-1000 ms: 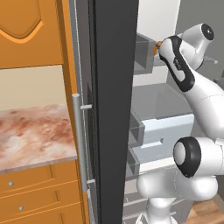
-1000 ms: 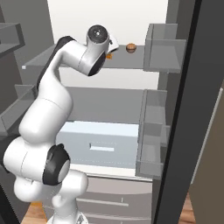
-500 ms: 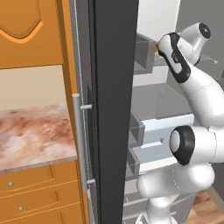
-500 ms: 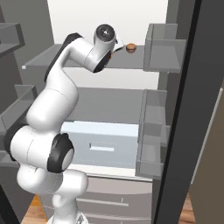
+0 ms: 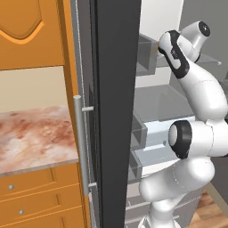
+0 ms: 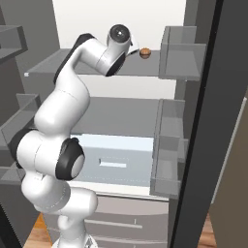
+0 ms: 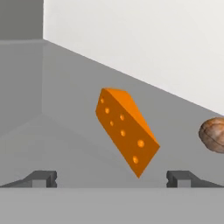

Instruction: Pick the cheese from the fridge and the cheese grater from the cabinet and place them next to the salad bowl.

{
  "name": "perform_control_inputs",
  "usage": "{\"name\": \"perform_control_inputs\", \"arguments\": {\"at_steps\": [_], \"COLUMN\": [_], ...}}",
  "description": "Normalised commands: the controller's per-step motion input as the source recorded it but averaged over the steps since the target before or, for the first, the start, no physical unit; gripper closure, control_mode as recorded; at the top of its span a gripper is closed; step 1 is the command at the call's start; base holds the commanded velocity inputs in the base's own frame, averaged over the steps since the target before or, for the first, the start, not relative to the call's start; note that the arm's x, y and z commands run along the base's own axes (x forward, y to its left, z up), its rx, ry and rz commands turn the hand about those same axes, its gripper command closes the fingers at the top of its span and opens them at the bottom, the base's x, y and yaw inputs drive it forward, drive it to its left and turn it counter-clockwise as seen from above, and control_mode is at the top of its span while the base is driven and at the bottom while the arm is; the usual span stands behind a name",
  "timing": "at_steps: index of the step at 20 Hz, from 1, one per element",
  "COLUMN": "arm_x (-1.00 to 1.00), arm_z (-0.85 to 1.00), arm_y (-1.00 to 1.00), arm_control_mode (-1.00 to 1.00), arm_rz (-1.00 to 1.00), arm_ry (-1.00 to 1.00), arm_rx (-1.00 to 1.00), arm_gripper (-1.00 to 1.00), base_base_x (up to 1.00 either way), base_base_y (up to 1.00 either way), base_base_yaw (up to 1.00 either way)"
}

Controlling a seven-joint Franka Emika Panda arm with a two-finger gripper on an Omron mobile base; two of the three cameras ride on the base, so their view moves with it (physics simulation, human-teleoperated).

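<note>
The tool (image 7: 111,178) stands wide open just short of the cheese (image 7: 126,130), which lies on the fridge's (image 5: 116,111) upper shelf (image 6: 97,69) with a small brown ball (image 7: 213,134) beside it. The wedge looks light, rigid and smooth-faced, so I would pinch it across its two broad flat sides, not the tapered edge. The hand view shows the cheese; the right base view shows the ball and arm, while the left base view shows the orange cabinet (image 5: 26,33) and desk (image 5: 33,136) left of the fridge.
</note>
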Motion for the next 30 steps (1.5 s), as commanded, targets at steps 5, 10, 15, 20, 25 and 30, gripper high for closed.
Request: {"name": "perform_control_inputs", "arguments": {"at_steps": [5, 10, 15, 20, 25, 30], "arm_x": [0.03, 0.20, 0.20, 0.17, 0.13, 0.02], "arm_z": [0.00, 0.00, 0.00, 0.00, 0.00, 0.00], "arm_y": [0.00, 0.00, 0.00, 0.00, 0.00, -0.03], "arm_control_mode": [-1.00, -1.00, -1.00, -1.00, -1.00, -1.00], "arm_rz": [0.00, 0.00, 0.00, 0.01, 0.06, 0.08], "arm_ry": [0.00, 0.01, 0.01, 0.02, 0.06, 0.04], "arm_rx": [0.00, 0.00, 0.00, 0.00, 0.02, 0.05], "arm_gripper": [-1.00, -1.00, -1.00, -1.00, -1.00, -1.00], "base_base_x": [0.00, 0.00, 0.00, 0.00, 0.00, 0.00], "base_base_y": [0.00, 0.00, 0.00, 0.00, 0.00, 0.00], "base_base_yaw": [0.00, 0.00, 0.00, 0.00, 0.00, 0.00]}}
